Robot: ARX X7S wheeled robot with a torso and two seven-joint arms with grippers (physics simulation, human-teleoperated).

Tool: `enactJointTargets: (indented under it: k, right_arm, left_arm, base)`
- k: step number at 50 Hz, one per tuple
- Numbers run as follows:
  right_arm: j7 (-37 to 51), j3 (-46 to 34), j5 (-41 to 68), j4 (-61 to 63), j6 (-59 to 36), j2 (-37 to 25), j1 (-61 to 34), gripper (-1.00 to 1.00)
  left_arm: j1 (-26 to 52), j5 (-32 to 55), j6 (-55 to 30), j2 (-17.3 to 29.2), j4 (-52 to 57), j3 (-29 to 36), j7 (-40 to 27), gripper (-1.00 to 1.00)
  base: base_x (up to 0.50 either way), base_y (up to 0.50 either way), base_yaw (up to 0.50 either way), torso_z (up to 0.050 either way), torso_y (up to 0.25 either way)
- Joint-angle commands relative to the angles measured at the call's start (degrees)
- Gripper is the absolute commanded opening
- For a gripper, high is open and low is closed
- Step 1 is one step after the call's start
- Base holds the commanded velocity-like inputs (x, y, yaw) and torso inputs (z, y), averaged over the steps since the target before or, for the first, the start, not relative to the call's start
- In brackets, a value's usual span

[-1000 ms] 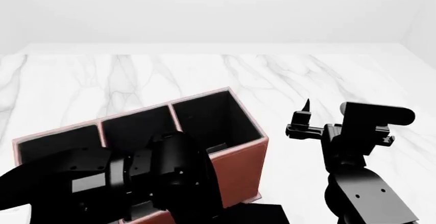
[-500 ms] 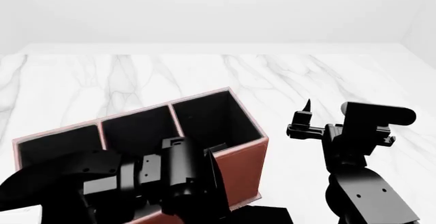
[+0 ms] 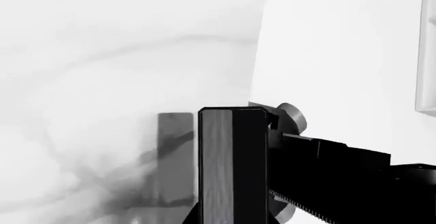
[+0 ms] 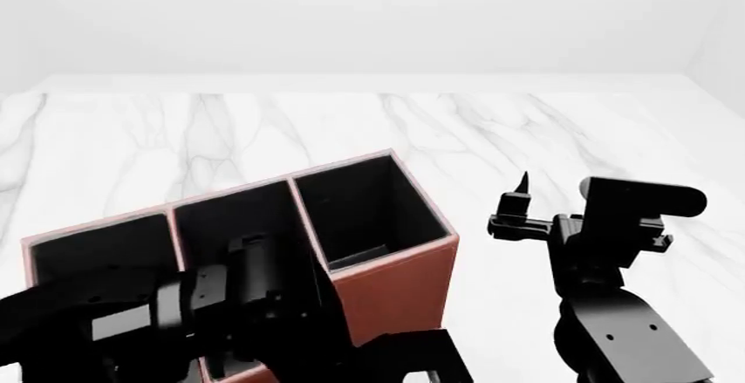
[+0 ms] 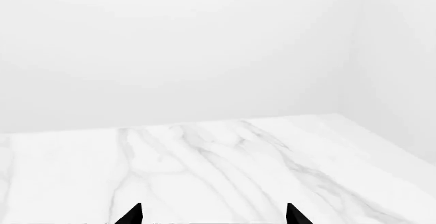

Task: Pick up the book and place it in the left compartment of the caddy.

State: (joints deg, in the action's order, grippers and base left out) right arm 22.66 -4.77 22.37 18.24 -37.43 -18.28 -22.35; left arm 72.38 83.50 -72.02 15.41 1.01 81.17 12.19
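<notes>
Left wrist view, nearest first: the book point(image 3: 232, 168) stands on end right against the toothed finger point(image 3: 327, 175) of the left jaws, its pale page edges and black cover facing the camera. The opposite finger is hidden behind it, so the left jaws read as clamped on the book rather than plainly shown so. It is carried clear of the bench point(image 3: 102, 81), throwing a grey shadow point(image 3: 174, 157) on the marble just beyond the jaws. Held upright and narrow like this, it is probably meant to drop edge-first into a slot. In the head view the left arm point(image 4: 140, 304) hangs over the near side of the caddy point(image 4: 402, 287) and hides the book and the near slots. The left compartment point(image 4: 93, 248) is, I judge, the end slot beneath and just beyond that arm, though whether the jaws sit squarely above it cannot be told. Well off to the other side of the caddy, the right jaws are released, tips apart with nothing between them, raised over bare marble and likely parked out of the way. Beyond everything lies open bench and a white wall point(image 4: 372, 17).
</notes>
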Motion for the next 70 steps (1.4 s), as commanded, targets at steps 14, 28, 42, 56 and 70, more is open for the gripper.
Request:
enactJointTargets:
  k: [14, 28, 42, 56, 70]
  right_arm:
    - [0.7, -0.3, 0.5, 0.5, -0.9, -0.3, -0.7, 1.00]
    - [1.0, -0.5, 0.6, 0.7, -0.7, -0.4, -0.4, 1.00]
    - [1.3, -0.5, 0.8, 1.2, -0.8, -0.7, -0.3, 1.00]
    - [1.5, -0.4, 1.2, 0.8, -0.9, -0.8, -0.9, 1.00]
    - [1.5, -0.8, 1.0, -0.2, 0.0, -0.8, -0.7, 1.00]
  left_arm:
    - [2.7, 25.4, 0.1, 16.0, 16.4, -6.8, -23.9, -1.00]
    - [7.7, 34.2, 2.3, 24.7, 21.8, -7.0, -34.5, -1.00]
    - [13.2, 42.1, 10.8, 43.0, 33.8, -17.5, -38.8, -1.00]
    - [22.8, 54.1, 16.2, 54.8, 37.8, -27.4, -38.5, -1.00]
    - [31.1, 62.0, 17.6, 64.4, 35.2, -34.5, -40.0, -1.00]
  base:
    - [0.00, 0.00, 0.00, 0.000, 0.000]
    - [0.00, 0.00, 0.00, 0.000, 0.000]
    - [0.00, 0.00, 0.00, 0.000, 0.001]
    - [0.00, 0.00, 0.00, 0.000, 0.001]
    - [0.00, 0.00, 0.00, 0.000, 0.001]
